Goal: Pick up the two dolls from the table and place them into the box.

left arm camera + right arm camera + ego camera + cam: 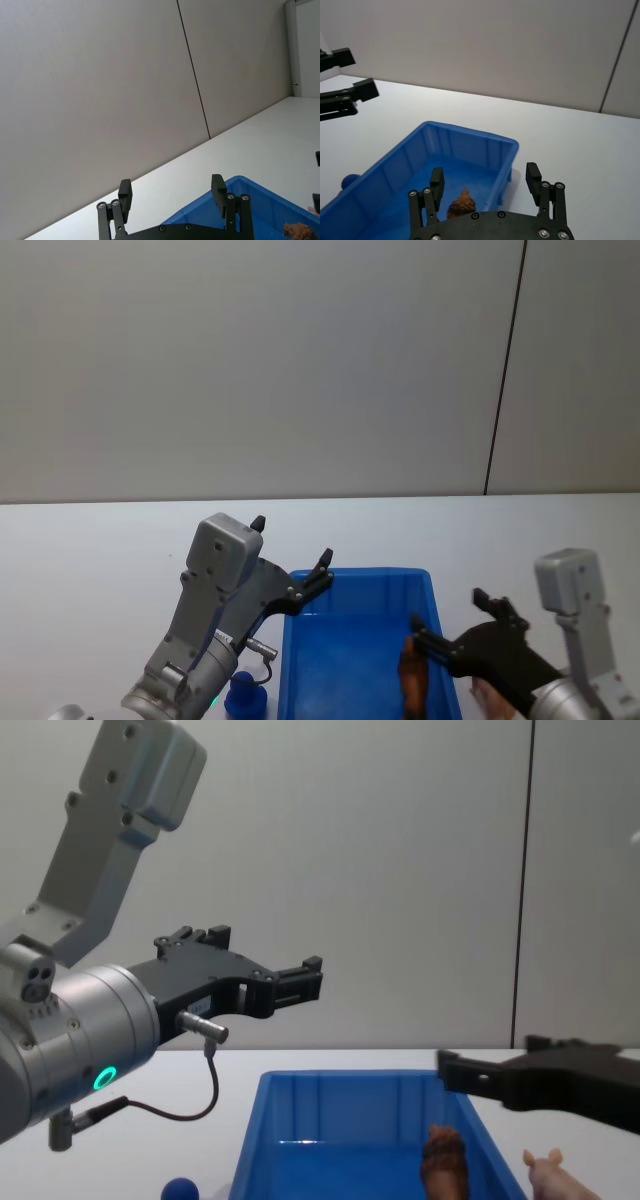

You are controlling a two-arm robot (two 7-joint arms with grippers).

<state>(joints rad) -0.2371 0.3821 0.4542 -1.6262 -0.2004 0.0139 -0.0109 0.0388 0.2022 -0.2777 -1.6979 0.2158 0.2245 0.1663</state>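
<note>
On your white bench (100,540) before the grey wall (250,360), both arms are reaching forward over the blue box (370,575), left pincer (171,182) and right pincer (485,172) gaping apart, holding nothing. The brown doll (412,680) is lying inside the box; the pink pig (552,1175) is lying just outside its right wall.

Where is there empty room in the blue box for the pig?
The box floor is bare along its left and far walls. The right side is crowded: the brown doll lies there, under the right gripper.
</note>
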